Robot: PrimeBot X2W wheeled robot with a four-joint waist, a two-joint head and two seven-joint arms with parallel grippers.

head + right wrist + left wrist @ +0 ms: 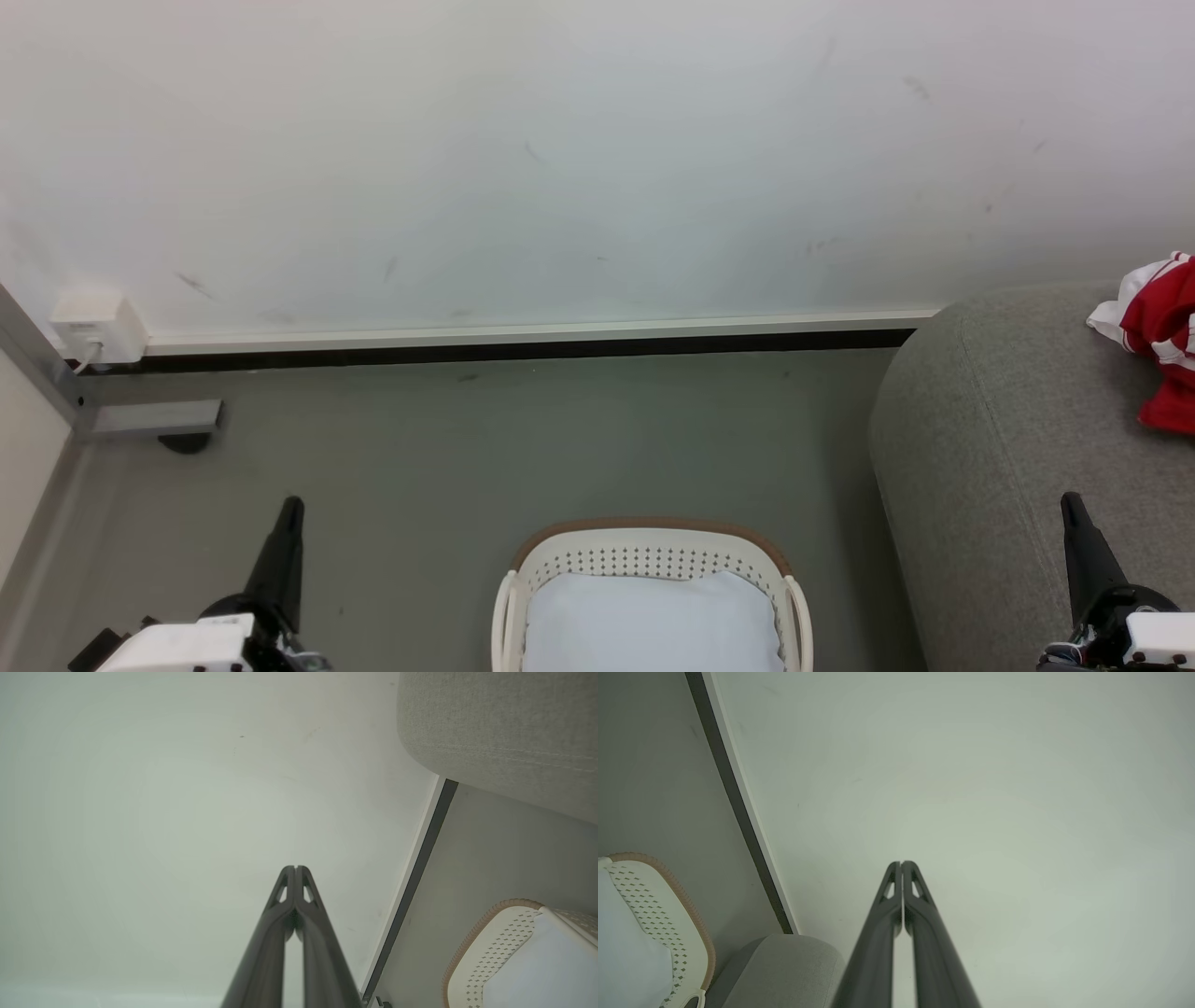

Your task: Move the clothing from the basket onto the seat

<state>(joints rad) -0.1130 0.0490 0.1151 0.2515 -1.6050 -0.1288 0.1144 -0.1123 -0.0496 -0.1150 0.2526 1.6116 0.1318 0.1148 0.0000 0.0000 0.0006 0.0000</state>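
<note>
Evidently done, left gripper (pixel 901 863) and right gripper (pixel 295 868) flank the basket (pixel 644 551), pinched together, empty; clothing (pixel 1162 341) lies on seat (pixel 990 448).

Floor (pixel 523 439) between basket (pixel 653 528) and wall (pixel 560 168): open, unobstructed. Basket mouth free from above; a white pad (pixel 653 621) covers its inside. The seat (pixel 990 420) bounds the right side, near the basket, a strip of floor between them. Near part of seat top bare; clothing (pixel 1162 336) lies at its far right. Far left: a metal bracket (pixel 149 420) on the floor and a wall box (pixel 93 327). The left tool (pixel 292 509) stands over bare floor, the right tool (pixel 1071 504) over the seat, both touching nothing.
</note>
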